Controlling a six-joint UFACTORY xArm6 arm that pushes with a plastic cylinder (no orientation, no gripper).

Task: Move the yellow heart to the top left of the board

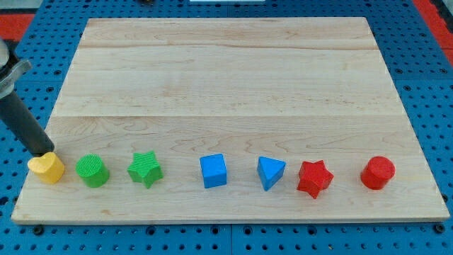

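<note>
The yellow heart [46, 168] is seen at the frame's lower left; my tip [44, 151], a bare rod with no jaws, is set touching its upper edge, on the side toward which it must be pushed

A pale wooden board [226, 78] made of long planks joined edge to edge fills most of the view, its grain running left to right, with seams showing between the planks. It lies on a blue perforated metal bench [425, 78] whose regular rows of small round holes show on the view's left, right and bottom. At the view's top corners, strips of red surface [21, 18] appear behind the blue. The light is even and soft, with faint shadows.
</note>
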